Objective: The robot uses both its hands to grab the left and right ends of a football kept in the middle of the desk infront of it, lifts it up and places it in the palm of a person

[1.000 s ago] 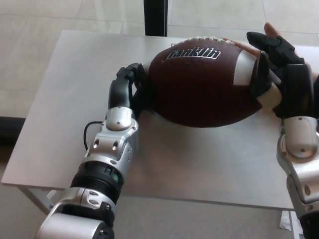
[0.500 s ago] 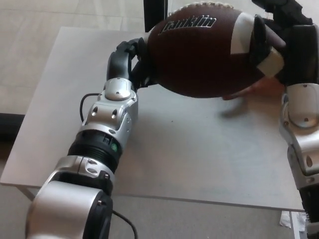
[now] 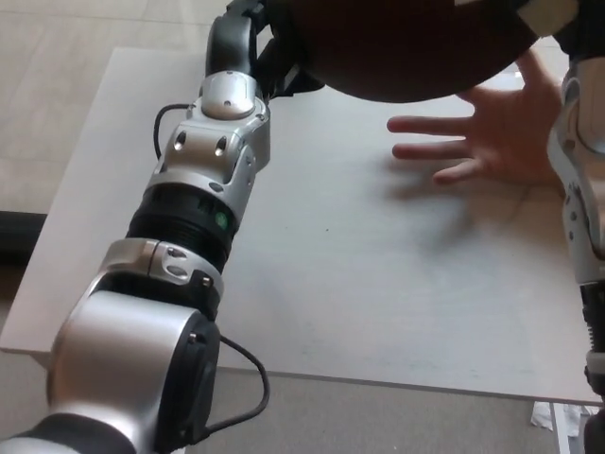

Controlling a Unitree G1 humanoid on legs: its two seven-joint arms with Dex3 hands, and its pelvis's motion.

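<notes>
Left hand: you see it clamped on the dark brown leather football, arm stretched up.
Right hand: hidden, grip unclear.
Person's open palm: below the football.

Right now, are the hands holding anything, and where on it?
Yes: the football, lifted at the picture's top edge above the person's open palm. The left hand presses its left end; the right hand holds its right end, mostly cut off.

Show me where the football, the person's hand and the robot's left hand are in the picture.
football [image 3: 406,52]: head view, on its brown underside.
person's hand [image 3: 506,132]: head view, on the open palm.
left hand [image 3: 248,38]: head view, on the black fingers at the ball's left end.
</notes>
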